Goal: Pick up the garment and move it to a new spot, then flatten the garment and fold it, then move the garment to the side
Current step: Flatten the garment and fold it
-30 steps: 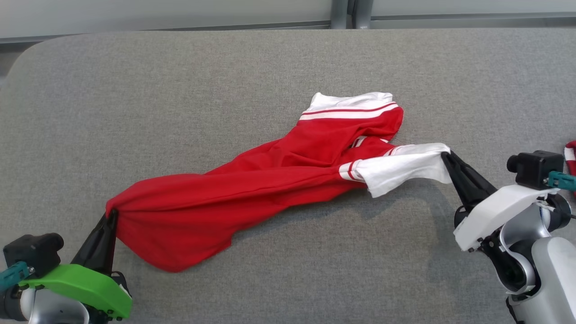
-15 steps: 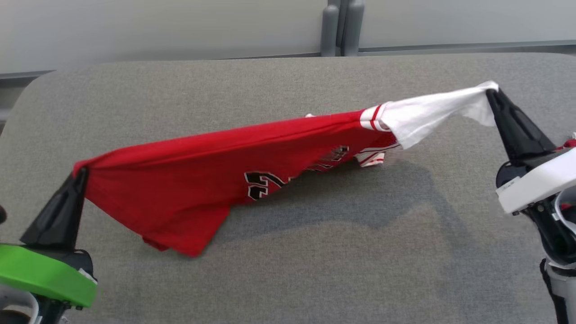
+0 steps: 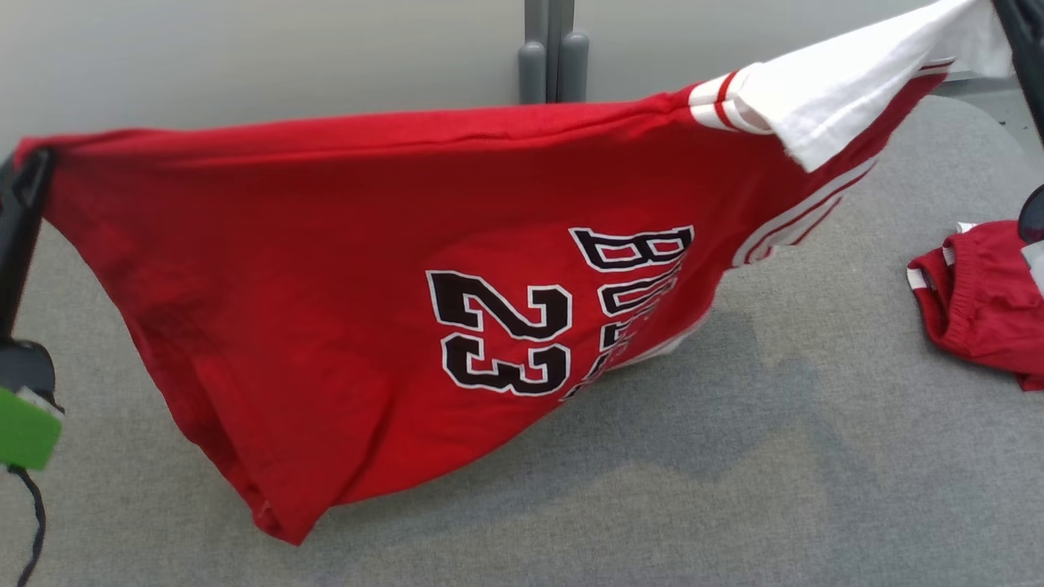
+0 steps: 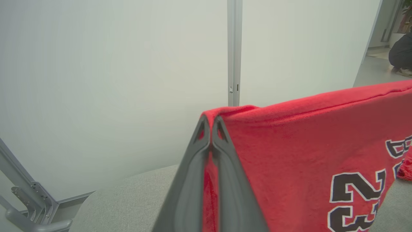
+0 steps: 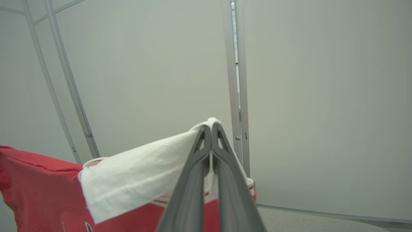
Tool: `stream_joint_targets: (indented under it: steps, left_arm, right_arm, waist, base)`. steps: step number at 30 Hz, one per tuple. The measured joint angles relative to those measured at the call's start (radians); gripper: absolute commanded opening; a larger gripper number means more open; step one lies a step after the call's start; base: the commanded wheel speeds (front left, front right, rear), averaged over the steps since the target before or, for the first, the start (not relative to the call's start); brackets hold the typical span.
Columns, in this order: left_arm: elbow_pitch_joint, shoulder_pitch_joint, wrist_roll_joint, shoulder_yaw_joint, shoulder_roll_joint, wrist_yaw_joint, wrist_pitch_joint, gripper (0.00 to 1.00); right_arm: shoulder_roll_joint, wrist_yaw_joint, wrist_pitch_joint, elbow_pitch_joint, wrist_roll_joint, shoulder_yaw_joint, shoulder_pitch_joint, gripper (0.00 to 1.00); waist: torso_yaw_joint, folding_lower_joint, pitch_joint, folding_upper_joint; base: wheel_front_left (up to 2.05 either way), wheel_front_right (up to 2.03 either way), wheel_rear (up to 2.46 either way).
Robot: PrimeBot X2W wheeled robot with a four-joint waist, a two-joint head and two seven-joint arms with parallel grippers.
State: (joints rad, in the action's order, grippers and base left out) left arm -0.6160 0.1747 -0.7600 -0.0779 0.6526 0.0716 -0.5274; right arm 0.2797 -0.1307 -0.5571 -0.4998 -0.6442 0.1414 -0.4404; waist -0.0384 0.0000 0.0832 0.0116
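We see a bright red shirt (image 3: 326, 269) with a white sleeve (image 3: 840, 90) banded by thin red and white stripes. Its number 23 (image 3: 497, 334) and its lettering are black, outlined in white. The table (image 3: 734, 489) is a flecked mid-grey weave. A second piece of clothing (image 3: 979, 302) is red with white trim. The wall (image 3: 245, 57) is pale grey-green, and a cover (image 3: 24, 428) is vivid green.

Left gripper (image 4: 210, 121): two long dark grey fingers (image 4: 193, 180), tapering, with a triangular cut-out near each tip. Right gripper (image 5: 210, 128): same pattern. Left wrist has a bright green cover (image 3: 24, 428), with a thin black cable (image 3: 36, 522) below it.
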Motion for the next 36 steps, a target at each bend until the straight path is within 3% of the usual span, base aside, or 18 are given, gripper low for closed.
stream_joint_targets:
  steps: [8, 14, 16, 21, 28, 32, 36]
  left_arm:
    - [0.126, 0.346, 0.006, 0.055, 0.044, -0.019, -0.030, 0.00]
    - [0.345, 0.701, 0.086, 0.180, 0.024, -0.074, -0.009, 0.00]
    - [0.481, 0.882, 0.139, 0.243, -0.010, -0.122, 0.037, 0.00]
    - [0.700, 1.161, 0.208, 0.296, -0.042, -0.164, 0.125, 0.00]
    - [0.992, 1.488, 0.315, 0.381, -0.086, -0.193, 0.325, 0.00]
    - [1.137, 1.554, 0.321, 0.426, -0.119, -0.197, 0.418, 0.00]
    - [1.204, 1.504, 0.246, 0.550, -0.125, -0.201, 0.427, 0.00]
  right_arm:
    - [0.007, 0.000, -0.094, -0.014, -0.006, 0.021, -0.215, 0.00]
    - [-0.013, 0.000, -0.101, 0.141, 0.044, -0.013, -0.464, 0.00]
    - [-0.034, 0.000, -0.066, 0.256, 0.096, -0.052, -0.627, 0.00]
    - [-0.123, 0.000, 0.040, 0.474, 0.185, -0.086, -0.951, 0.00]
    - [-0.213, 0.000, 0.229, 0.821, 0.294, -0.008, -1.326, 0.00]
    - [-0.226, 0.000, 0.298, 0.941, 0.299, 0.003, -1.389, 0.00]
    - [-0.231, 0.000, 0.335, 0.976, 0.256, -0.048, -1.288, 0.00]
  waist:
    - [-0.026, 0.0000, 0.090, 0.0000]
    - [-0.028, 0.0001, 0.214, 0.0000]
    - [-0.025, 0.0002, 0.284, 0.0000]
    - [-0.021, 0.0003, 0.405, 0.0000]
    - [-0.023, 0.0003, 0.570, 0.0000]
    - [-0.029, 0.0002, 0.646, 0.0001]
    - [-0.043, 0.0002, 0.696, 0.0000]
  base:
    - [0.00, 0.00, 0.00]
    - [0.00, 0.00, 0.00]
    - [0.00, 0.00, 0.00]
    - [0.00, 0.00, 0.00]
    - [0.00, 0.00, 0.00]
    - [0.00, 0.00, 0.00]
    - [0.00, 0.00, 0.00]
